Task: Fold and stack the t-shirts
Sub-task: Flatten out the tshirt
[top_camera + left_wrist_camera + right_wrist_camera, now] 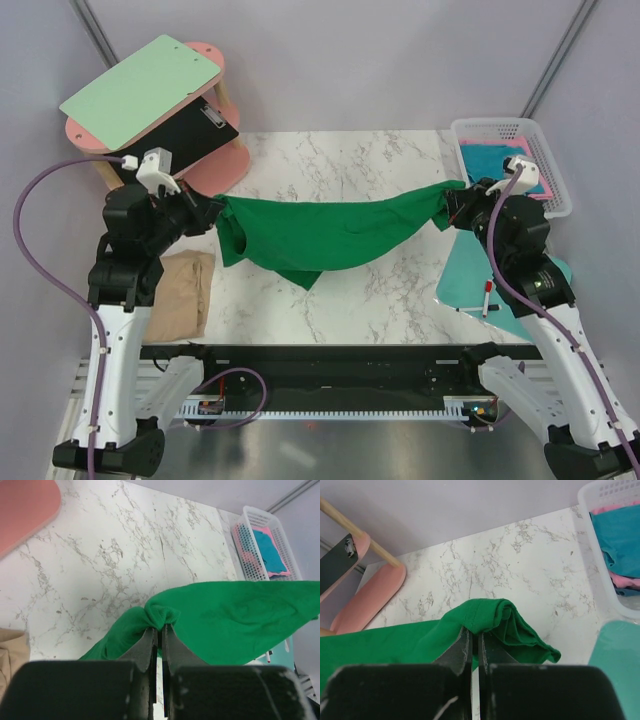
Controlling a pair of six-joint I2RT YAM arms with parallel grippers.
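So the green t-shirt point(330, 232) is strung up between the two arms like a hammock. It's off the marble desk point(400, 160) and runs pretty much left to right across the middle.

The left jaws are clamped tight on a bunched-up bit of cloth at the shirt's left end. In the left wrist view the fabric is puckered right at the tips, and the rest of the shirt fans out away from them. The right jaws are pinched together on the other end the same way. A folded edge of green pokes up out of the tips and a thick roll of it droops just beside them.

The middle of the shirt sags, and a pointy flap hangs lowest, a bit left of centre. Honestly can't tell from the top view if that flap is touching the desk or just floating over it.

Other shirts: a tan t-shirt point(182, 293) lies loosely folded on the desk's near left corner, right beside the left arm point(125, 270). A teal-blue t-shirt point(487, 158) sits on a pink t-shirt point(545, 188) in the white basket point(495, 124) at the far right corner, just behind the right jaws.

A mint-teal board point(465, 280) lies at the right edge, partly hidden by the right arm point(530, 270), with a marker point(486, 297) on it. Far left there's a pink stand point(225, 168) carrying a black clipboard point(140, 90).
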